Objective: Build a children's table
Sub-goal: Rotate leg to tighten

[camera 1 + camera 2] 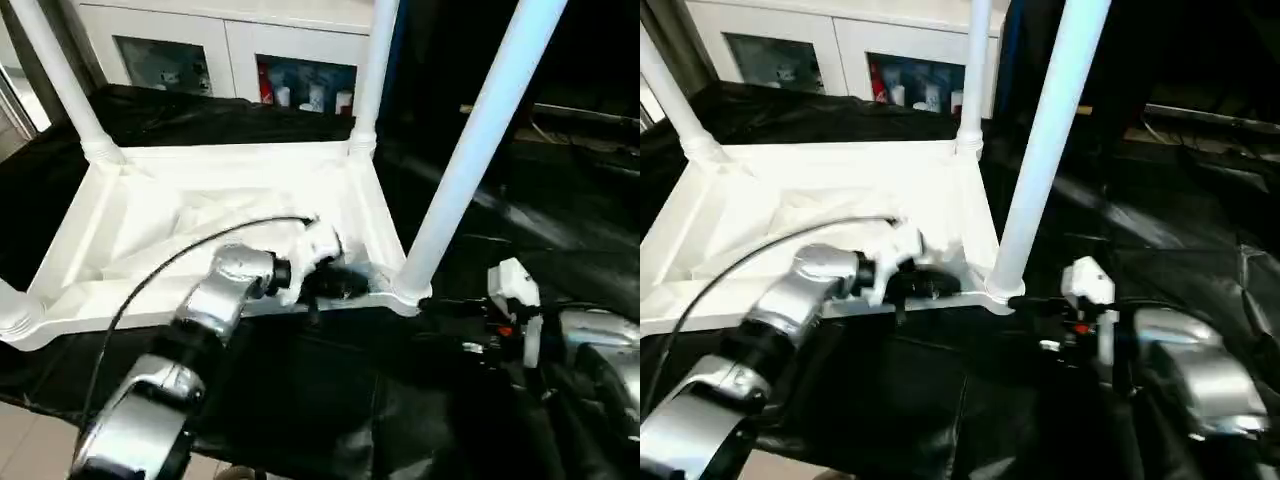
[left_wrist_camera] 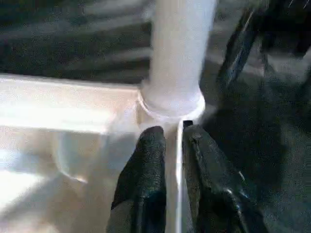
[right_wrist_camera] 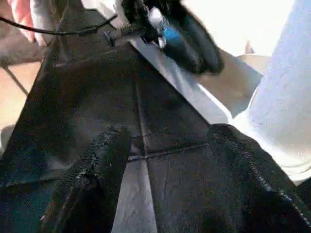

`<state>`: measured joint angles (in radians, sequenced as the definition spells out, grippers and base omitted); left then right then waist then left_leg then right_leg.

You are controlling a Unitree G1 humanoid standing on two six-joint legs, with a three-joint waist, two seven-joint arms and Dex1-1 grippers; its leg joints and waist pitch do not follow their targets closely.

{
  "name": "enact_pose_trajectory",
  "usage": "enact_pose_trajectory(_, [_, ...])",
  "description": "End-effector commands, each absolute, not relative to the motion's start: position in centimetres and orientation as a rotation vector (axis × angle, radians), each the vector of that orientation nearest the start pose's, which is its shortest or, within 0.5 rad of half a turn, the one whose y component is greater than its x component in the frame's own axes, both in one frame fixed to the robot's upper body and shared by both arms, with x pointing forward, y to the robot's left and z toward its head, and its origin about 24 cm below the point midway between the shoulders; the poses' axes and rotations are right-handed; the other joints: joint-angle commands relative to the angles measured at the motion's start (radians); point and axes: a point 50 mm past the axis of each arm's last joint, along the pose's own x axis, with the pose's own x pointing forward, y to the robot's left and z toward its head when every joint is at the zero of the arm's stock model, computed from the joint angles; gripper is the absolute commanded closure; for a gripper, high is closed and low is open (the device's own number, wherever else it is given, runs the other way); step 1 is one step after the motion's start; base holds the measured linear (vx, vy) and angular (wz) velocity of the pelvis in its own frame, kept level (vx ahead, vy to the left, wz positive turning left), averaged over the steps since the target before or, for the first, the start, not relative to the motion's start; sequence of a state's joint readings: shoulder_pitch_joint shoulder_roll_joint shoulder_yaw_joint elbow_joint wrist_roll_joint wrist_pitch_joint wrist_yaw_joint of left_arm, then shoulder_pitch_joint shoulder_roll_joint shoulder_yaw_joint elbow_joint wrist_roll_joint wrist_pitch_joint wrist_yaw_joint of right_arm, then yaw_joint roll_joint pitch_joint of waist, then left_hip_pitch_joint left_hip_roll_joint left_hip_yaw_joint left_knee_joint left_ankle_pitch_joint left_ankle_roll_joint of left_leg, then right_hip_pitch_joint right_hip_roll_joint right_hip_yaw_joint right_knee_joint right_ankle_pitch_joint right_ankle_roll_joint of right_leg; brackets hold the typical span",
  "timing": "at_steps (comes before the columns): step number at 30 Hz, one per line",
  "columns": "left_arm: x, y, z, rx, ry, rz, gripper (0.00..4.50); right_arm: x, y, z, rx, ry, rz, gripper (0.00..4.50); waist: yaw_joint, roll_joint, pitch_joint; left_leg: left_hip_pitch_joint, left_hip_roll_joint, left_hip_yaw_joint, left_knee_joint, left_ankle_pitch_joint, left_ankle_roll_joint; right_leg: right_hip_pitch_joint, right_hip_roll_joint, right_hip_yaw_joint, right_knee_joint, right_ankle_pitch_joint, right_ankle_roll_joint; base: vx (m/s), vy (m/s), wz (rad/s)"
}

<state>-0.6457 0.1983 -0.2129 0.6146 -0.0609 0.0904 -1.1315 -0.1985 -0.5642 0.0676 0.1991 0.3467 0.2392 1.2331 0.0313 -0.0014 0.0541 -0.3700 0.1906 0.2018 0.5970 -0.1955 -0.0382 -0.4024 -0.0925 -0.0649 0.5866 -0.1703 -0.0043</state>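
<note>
Left eye view gives you the black-draped work table [image 1: 560,230] first, with the white cabinet [image 1: 230,50] behind it, glass doors showing bottles and small items on its shelves. On the black cloth lies the tabletop [image 1: 130,215], underside up, its raised rim forming a shallow tray that holds crumpled clear plastic wrap [image 1: 190,235]. You can see four tube legs standing in the corner sockets: far left [image 1: 60,80], far right [image 1: 372,70], near left, cut off at the left edge, and the near-right leg [image 1: 480,140] leaning toward you. Your left gripper [image 2: 174,145] sits at the near rim just beside that near-right socket, its fingers [image 2: 146,179] a narrow gap apart straddling the thin rim edge. Your right gripper [image 3: 170,160] hangs wide open and empty over the cloth, one finger just beside the leg's base.
</note>
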Motion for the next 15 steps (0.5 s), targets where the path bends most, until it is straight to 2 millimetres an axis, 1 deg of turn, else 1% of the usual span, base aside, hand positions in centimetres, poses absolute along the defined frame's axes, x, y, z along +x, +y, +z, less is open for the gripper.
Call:
enact_pose_trajectory(1, [32.8, 9.1, 8.1, 0.177, 0.198, -1.305, 3.49, 26.1, -20.6, 4.7, -0.045, 0.361, 1.183, 1.67, 0.001, -0.023, -0.065, 0.001, 0.044, -0.021, -0.066, -0.188, 0.081, 0.048, -0.062, 0.035, -0.064, -0.266, -0.260, 0.000, 0.000, 0.00])
enact_pose_trajectory(2, [32.7, 9.4, 8.3, 0.160, 0.190, -1.300, 3.49, 26.6, -20.5, 4.3, -0.040, 0.356, 1.165, 1.67, 0.001, -0.028, -0.064, 0.005, 0.044, -0.019, -0.066, -0.186, 0.082, 0.045, -0.060, 0.036, -0.068, -0.275, -0.253, 0.000, 0.000, 0.00])
enact_pose_trajectory(3, [32.5, 10.1, 8.6, 0.144, 0.192, -1.294, 3.25, 27.5, -20.3, 3.7, -0.021, 0.360, 1.115, 1.67, 0.002, -0.029, -0.065, 0.006, 0.044, -0.019, -0.065, -0.173, 0.083, 0.044, -0.058, 0.037, -0.066, -0.266, -0.252, 0.000, 0.000, 0.00])
enact_pose_trajectory(4, [32.3, 10.6, 8.8, 0.135, 0.196, -1.291, 3.16, 28.0, -20.2, 3.4, -0.010, 0.364, 1.083, 1.67, -0.004, -0.027, -0.064, 0.000, 0.045, -0.022, -0.067, -0.157, 0.079, 0.046, -0.061, 0.037, -0.055, -0.249, -0.263, 0.000, 0.000, 0.00])
enact_pose_trajectory(5, [32.0, 11.2, 8.9, 0.130, 0.207, -1.294, 3.16, 28.4, -19.7, 3.2, 0.000, 0.355, 1.066, 1.67, -0.009, -0.024, -0.061, -0.001, 0.045, -0.024, -0.070, -0.164, 0.069, 0.046, -0.059, 0.036, -0.056, -0.277, -0.252, 0.000, 0.000, 0.00])
enact_pose_trajectory(6, [31.3, 12.1, 8.8, 0.126, 0.234, -1.297, 3.11, 28.5, -18.9, 3.1, 0.020, 0.342, 1.072, 1.67, -0.009, -0.022, -0.060, 0.006, 0.045, -0.021, -0.069, -0.171, 0.065, 0.042, -0.056, 0.037, -0.061, -0.286, -0.247, 0.000, 0.000, 0.00])
enact_pose_trajectory(7, [30.9, 12.6, 8.7, 0.124, 0.256, -1.301, 3.11, 28.3, -18.3, 3.1, 0.038, 0.336, 1.089, 1.67, -0.007, -0.022, -0.060, 0.013, 0.049, -0.020, -0.069, -0.177, 0.059, 0.040, -0.058, 0.042, -0.058, -0.269, -0.255, 0.000, 0.000, 0.00])
enact_pose_trajectory(8, [30.2, 13.3, 8.6, 0.119, 0.285, -1.310, 2.93, 28.0, -17.5, 3.0, 0.060, 0.331, 1.115, 1.67, -0.008, -0.025, -0.057, 0.006, 0.050, -0.021, -0.073, -0.171, 0.063, 0.044, -0.055, 0.042, -0.051, -0.255, -0.252, 0.000, 0.000, 0.00])
enact_pose_trajectory(9, [29.8, 13.7, 8.5, 0.116, 0.301, -1.316, 2.81, 27.9, -17.1, 2.9, 0.070, 0.328, 1.130, 1.67, -0.009, -0.022, -0.058, 0.012, 0.049, -0.019, -0.072, -0.166, 0.066, 0.038, -0.051, 0.042, -0.052, -0.244, -0.250, 0.000, 0.000, 0.00])
enact_pose_trajectory(10, [29.3, 14.0, 8.4, 0.110, 0.316, -1.320, 2.81, 27.7, -16.7, 2.9, 0.076, 0.326, 1.144, 1.67, -0.007, -0.020, -0.059, 0.013, 0.049, -0.019, -0.071, -0.161, 0.066, 0.039, -0.051, 0.043, -0.051, -0.231, -0.255, 0.000, 0.000, 0.00])
enact_pose_trajectory(11, [28.5, 14.5, 8.3, 0.100, 0.342, -1.326, 2.75, 27.6, -16.1, 2.8, 0.085, 0.320, 1.171, 1.67, -0.004, -0.022, -0.059, 0.012, 0.053, -0.020, -0.073, -0.148, 0.066, 0.040, -0.053, 0.043, -0.043, -0.201, -0.266, 0.000, 0.000, 0.00])
enact_pose_trajectory(12, [28.0, 14.9, 8.2, 0.103, 0.347, -1.307, 2.62, 27.4, -15.5, 2.9, 0.091, 0.313, 1.199, 1.67, -0.006, -0.033, -0.052, 0.009, 0.051, -0.016, -0.076, -0.153, 0.073, 0.036, -0.048, 0.043, -0.049, -0.212, -0.262, 0.000, 0.000, 0.00])
enact_pose_trajectory(13, [27.6, 15.3, 8.1, 0.107, 0.350, -1.279, 2.62, 27.3, -14.9, 3.0, 0.092, 0.304, 1.219, 1.67, -0.003, -0.029, -0.052, 0.012, 0.052, -0.017, -0.076, -0.159, 0.068, 0.036, -0.050, 0.044, -0.048, -0.222, -0.259, 0.000, 0.000, 0.00])
enact_pose_trajectory(14, [27.4, 15.6, 8.0, 0.120, 0.345, -1.252, 2.50, 27.4, -14.5, 3.2, 0.089, 0.296, 1.222, 1.67, -0.002, -0.024, -0.052, 0.015, 0.054, -0.019, -0.076, -0.166, 0.061, 0.034, -0.051, 0.045, -0.046, -0.223, -0.261, 0.000, 0.000, 0.00])
enact_pose_trajectory(15, [27.3, 15.8, 7.9, 0.135, 0.336, -1.222, 2.35, 27.5, -14.1, 3.3, 0.087, 0.287, 1.220, 1.67, -0.004, -0.023, -0.047, 0.017, 0.053, -0.017, -0.080, -0.189, 0.050, 0.030, -0.047, 0.045, -0.051, -0.241, -0.253, 0.000, 0.000, 0.00])
